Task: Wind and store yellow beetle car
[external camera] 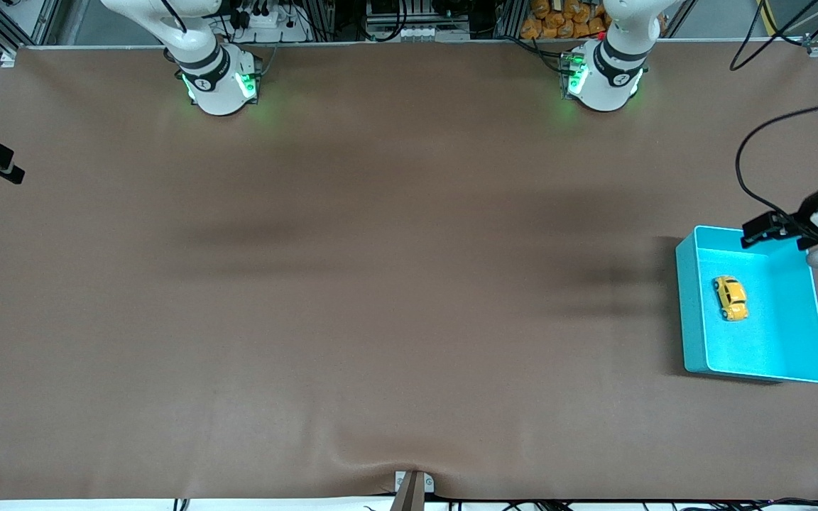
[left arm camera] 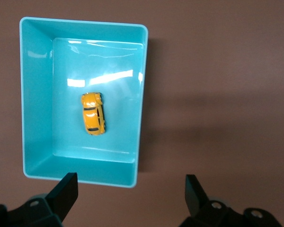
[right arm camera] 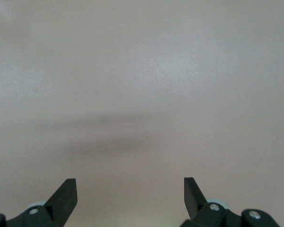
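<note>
yellow beetle car sits in turquoise bin; left gripper and right gripper both spread wide, empty.

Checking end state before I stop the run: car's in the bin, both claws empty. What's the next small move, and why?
Probably just pull the left claw up and away to rest. The tiny orange-yellow beetle toy car already sits on its wheels on the floor of the turquoise plastic bin, untouched, and that claw hangs open over the bin's edge holding nothing. The right claw waits open above bare table.
</note>
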Robot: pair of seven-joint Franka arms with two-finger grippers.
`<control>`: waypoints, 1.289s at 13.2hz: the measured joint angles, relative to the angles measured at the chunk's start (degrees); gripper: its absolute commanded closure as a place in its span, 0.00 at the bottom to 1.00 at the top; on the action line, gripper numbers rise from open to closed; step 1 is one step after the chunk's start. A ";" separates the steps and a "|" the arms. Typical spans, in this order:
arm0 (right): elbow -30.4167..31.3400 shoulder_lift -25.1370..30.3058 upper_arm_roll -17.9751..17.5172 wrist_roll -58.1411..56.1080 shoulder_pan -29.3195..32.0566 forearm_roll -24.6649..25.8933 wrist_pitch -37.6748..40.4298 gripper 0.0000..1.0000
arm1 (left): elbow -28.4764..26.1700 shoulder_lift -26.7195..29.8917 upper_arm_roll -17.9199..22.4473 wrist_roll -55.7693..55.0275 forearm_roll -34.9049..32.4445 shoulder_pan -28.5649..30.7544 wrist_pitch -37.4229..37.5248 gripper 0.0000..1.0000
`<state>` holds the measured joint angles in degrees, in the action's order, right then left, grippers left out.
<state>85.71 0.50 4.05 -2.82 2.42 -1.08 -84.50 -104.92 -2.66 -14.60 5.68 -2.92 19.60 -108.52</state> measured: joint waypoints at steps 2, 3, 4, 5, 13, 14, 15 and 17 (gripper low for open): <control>0.00 0.00 -0.18 0.00 -0.04 0.00 0.01 0.00 | 3.44 1.53 3.40 -3.23 0.07 -5.94 6.64 0.00; 0.00 0.00 -0.28 0.00 -0.05 0.00 0.12 0.00 | 5.91 1.85 5.43 -4.48 0.11 -9.03 10.28 0.00; -0.01 0.00 -0.40 0.00 -0.05 0.00 0.47 0.00 | 8.43 2.03 7.87 -5.87 0.12 -12.47 13.40 0.00; -0.01 0.00 -0.50 0.00 -0.06 0.00 0.71 0.00 | 10.64 2.11 10.20 -6.91 0.13 -15.69 15.66 0.00; -0.03 0.00 -0.62 0.00 -0.08 0.00 1.19 0.00 | 20.92 2.26 13.02 -7.60 0.21 -21.76 29.96 0.00; -0.03 0.00 -0.63 0.00 -0.08 0.00 1.20 0.00 | 21.12 2.29 13.02 -7.13 0.21 -21.79 30.26 0.00; -0.03 0.00 -0.65 -0.01 -0.08 0.00 1.20 0.00 | 21.24 2.31 13.08 -6.31 0.21 -21.79 30.57 0.00; -0.03 0.00 -0.69 -0.01 -0.11 0.00 1.21 0.00 | 21.85 2.87 13.23 -3.39 0.22 -21.78 30.89 0.00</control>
<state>85.68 0.50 3.36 -2.83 2.31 -1.08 -83.30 -83.07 0.20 -1.37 2.29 -2.70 -2.18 -77.63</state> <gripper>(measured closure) 0.000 0.000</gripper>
